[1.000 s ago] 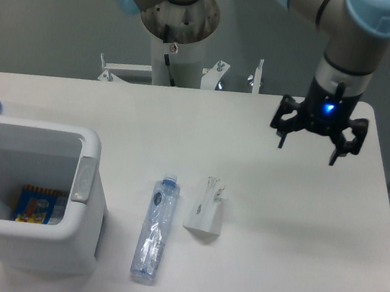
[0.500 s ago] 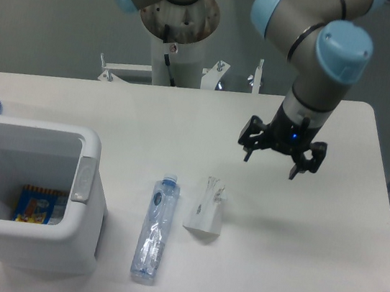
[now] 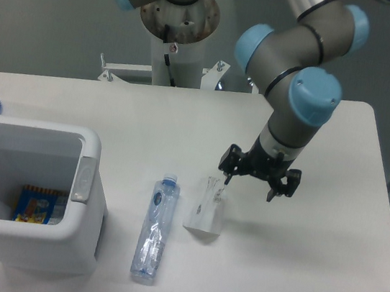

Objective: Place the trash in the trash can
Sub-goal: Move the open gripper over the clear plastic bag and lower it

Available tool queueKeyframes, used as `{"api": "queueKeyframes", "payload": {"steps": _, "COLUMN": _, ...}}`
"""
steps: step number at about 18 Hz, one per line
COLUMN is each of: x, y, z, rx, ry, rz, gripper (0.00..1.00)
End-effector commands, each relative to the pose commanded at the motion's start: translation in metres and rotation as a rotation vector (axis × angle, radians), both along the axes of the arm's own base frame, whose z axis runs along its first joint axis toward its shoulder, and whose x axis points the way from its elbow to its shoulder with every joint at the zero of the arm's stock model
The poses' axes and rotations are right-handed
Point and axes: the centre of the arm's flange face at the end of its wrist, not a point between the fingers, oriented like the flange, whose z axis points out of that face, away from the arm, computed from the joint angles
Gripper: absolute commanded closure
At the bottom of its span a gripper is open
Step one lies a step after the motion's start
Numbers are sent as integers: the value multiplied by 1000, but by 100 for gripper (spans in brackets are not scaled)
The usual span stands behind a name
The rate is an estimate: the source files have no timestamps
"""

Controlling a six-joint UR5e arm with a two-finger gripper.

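White bag [image 3: 205, 210] bears unreadable dark print; bottle [image 3: 154, 227] label illegible.

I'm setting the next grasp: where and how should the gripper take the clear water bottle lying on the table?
Grip the water bottle across its mid-body, coming straight down from above. It lies flat on the table, cap pointing away from the camera, so the open gripper probably needs its fingers spanning the narrow width, clear of the white bag.

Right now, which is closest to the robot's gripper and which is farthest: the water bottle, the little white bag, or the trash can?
From the gripper:
1. Little white bag, just below-left of it.
2. Water bottle, further left.
3. Trash can, far left.
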Motion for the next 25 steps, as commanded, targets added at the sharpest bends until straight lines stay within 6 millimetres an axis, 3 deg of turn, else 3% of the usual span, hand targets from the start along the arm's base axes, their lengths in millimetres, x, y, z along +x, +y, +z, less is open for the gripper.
{"api": "queueKeyframes", "payload": {"steps": 7, "x": 11, "y": 14, "z": -17, "rx": -20, "ry": -31, "rz": 24, "gripper": 0}}
{"api": "queueKeyframes", "payload": {"steps": 16, "x": 24, "y": 16, "z": -39, "rx": -82, "ry": -27, "rz": 3, "gripper": 1}}
{"api": "queueKeyframes", "payload": {"steps": 18, "x": 24, "y": 16, "z": -39, "rx": -84, "ry": -27, "rz": 4, "gripper": 14}}
{"api": "queueKeyframes", "payload": {"steps": 20, "x": 24, "y": 16, "z": -39, "rx": -83, "ry": -29, "rz": 9, "gripper": 39}}
{"api": "queueKeyframes", "payload": {"steps": 22, "x": 23, "y": 17, "z": -36, "rx": -81, "ry": -25, "rz": 15, "gripper": 57}}
{"api": "queueKeyframes", "payload": {"steps": 23, "x": 23, "y": 17, "z": -35, "rx": -80, "ry": -24, "rz": 20, "gripper": 64}}
{"api": "queueKeyframes", "payload": {"steps": 25, "x": 22, "y": 17, "z": -35, "rx": -78, "ry": -23, "rz": 18, "gripper": 67}}
